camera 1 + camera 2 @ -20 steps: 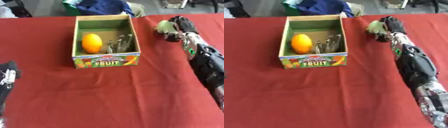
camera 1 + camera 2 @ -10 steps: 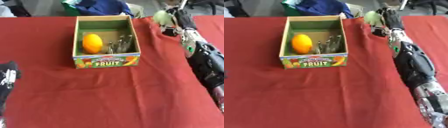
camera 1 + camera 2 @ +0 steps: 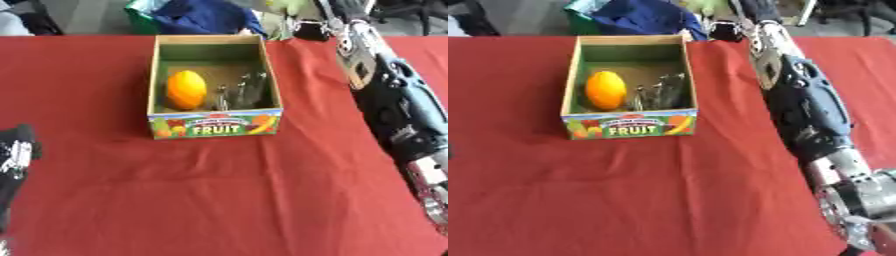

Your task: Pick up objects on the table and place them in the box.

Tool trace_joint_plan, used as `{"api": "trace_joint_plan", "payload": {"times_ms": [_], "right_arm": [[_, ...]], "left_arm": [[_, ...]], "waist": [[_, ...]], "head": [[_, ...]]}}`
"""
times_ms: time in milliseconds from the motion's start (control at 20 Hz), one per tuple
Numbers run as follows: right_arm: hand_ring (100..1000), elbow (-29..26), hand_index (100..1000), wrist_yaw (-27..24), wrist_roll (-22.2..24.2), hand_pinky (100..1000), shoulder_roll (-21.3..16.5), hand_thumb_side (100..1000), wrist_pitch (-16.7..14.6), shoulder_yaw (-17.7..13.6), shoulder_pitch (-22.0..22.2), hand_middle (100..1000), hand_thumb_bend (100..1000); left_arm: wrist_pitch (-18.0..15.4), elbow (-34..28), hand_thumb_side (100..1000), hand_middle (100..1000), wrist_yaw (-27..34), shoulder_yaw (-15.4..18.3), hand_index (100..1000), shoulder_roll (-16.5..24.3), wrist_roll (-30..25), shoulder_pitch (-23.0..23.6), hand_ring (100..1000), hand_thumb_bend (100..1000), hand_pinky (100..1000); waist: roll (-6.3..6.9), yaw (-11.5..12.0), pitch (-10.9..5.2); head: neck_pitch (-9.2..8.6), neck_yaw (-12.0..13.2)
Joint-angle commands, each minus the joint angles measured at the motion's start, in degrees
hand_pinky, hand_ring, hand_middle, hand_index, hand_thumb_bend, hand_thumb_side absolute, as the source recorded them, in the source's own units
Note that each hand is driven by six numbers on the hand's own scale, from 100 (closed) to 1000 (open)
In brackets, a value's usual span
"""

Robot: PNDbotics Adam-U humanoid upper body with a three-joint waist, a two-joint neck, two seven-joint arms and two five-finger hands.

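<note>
At the far edge your right hand (image 3: 302,7) holds something pale green; a short release misses the box (image 3: 215,127).

A cardboard box (image 3: 214,125) marked FRUIT stands on the red tablecloth (image 3: 219,200). Inside it, an orange fruit (image 3: 186,89) lies at the left and grey metal pieces (image 3: 240,94) at the right. The right arm (image 3: 389,100) stretches along the right side toward the far edge. The left hand (image 3: 13,155) shows at the left edge.
</note>
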Motion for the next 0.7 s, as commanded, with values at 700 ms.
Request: {"api": "trace_joint_plan", "payload": {"times_ms": [700], "right_arm": [[307, 3.19, 359, 7.13, 7.05, 368, 9.36, 216, -2.68, 2.72, -2.01, 283, 100]], "left_arm": [[-0.19, -1.11, 524, 545, 0.13, -0.24, 619, -0.01, -0.45, -0.91, 588, 288, 610]], "waist": [[0.22, 1.43, -1.07]], "head": [[-0.93, -1.18]]}}
